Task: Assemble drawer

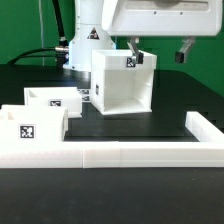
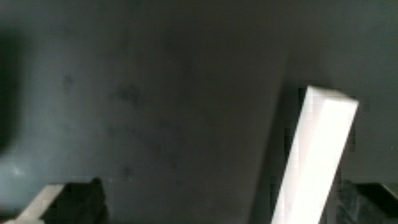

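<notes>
1. If we start at the exterior view's left, the nearer tray (image 1: 27,132) and the farther tray (image 1: 52,101) sit open side up, just behind the long rail (image 1: 130,152).
2. Moving to the middle, the casing (image 1: 120,85) stands on the dark table (image 1: 140,125), near the farther tray. It's hollow, thin-walled plastic, so we'd guess it's light, stiff and a bit slick. We'd pinch one top wall across its thickness instead of trying to span the whole box.
3. Over on the right, the gripper (image 1: 158,52) hovers in front of the casing, to its right, with its fingers spread and nothing held. In the wrist view, a white wall edge (image 2: 320,140) sits between the fingers, closer to one. We can't tell if it's touching.
</notes>
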Motion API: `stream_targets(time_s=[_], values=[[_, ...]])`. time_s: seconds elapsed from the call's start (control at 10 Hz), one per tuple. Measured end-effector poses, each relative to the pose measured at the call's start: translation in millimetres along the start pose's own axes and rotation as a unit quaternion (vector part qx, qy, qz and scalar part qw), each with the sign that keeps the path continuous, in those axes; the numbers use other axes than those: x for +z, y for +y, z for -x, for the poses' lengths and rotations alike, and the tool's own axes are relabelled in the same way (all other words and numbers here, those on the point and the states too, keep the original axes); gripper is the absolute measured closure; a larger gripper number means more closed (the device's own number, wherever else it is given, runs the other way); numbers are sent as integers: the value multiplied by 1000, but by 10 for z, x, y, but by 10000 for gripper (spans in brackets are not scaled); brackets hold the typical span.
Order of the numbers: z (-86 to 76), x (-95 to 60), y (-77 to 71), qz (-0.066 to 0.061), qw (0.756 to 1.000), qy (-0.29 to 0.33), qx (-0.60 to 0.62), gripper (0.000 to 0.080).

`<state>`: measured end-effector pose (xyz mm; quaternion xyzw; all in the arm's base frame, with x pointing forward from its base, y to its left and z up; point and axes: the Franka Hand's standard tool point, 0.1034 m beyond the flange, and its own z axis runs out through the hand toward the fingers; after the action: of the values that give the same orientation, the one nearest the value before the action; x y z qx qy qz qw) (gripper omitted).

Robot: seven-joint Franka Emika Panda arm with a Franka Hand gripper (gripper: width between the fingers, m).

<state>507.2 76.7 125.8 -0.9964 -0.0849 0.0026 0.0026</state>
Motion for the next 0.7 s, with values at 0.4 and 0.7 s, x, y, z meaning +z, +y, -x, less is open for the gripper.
stream_targets(time_s=[0.4,0.7], values=[[497,-231,-41,12,1000,1,-1,150],[519,-266,-53,13,1000,3,-2,150]])
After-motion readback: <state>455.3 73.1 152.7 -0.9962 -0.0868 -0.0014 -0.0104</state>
